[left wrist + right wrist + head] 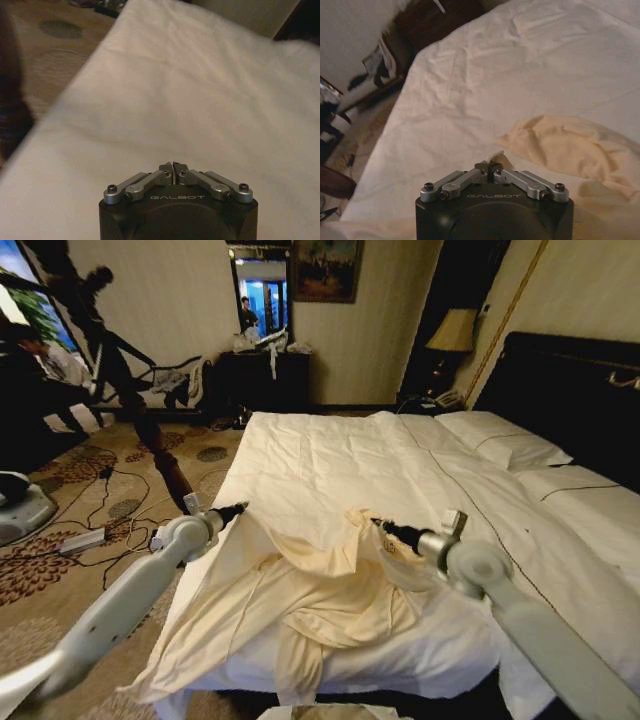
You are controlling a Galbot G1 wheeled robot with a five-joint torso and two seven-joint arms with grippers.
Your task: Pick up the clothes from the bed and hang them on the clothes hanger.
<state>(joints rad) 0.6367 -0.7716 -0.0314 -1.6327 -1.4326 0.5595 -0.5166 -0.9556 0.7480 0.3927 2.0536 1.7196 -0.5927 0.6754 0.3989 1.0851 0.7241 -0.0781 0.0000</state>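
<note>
Both arms are reaching over the foot edge of the bed [330,450], and the clothes [320,590], a wrinkled cream garment, are lying across the duvet at that near edge, with one part drooping over the foot edge toward the floor. The left gripper [238,508] is sitting at the garment's upper left corner, close to the bed's left edge, and its jaws are pressed together in the left wrist view [173,166]; the head view suggests it is pinching a fold of the fabric, though the wrist view is too soft to confirm what, if anything, is between the tips. The right gripper [377,524] is holding at the opposite upper corner, nearer the middle of the bed, and in the right wrist view [492,165] its jaws are closed on a small tuft of the cream cloth. The garment's top edge is running across the bed from one gripper to the other, roughly parallel to the foot edge, and the body of the fabric is sagging between and below them, toward the robot. So the cloth is lying mostly behind and beneath both claws rather than ahead of them, each arm being about equally near its own corner. Lifting it clear is likely depending on both ends rising together.
</note>
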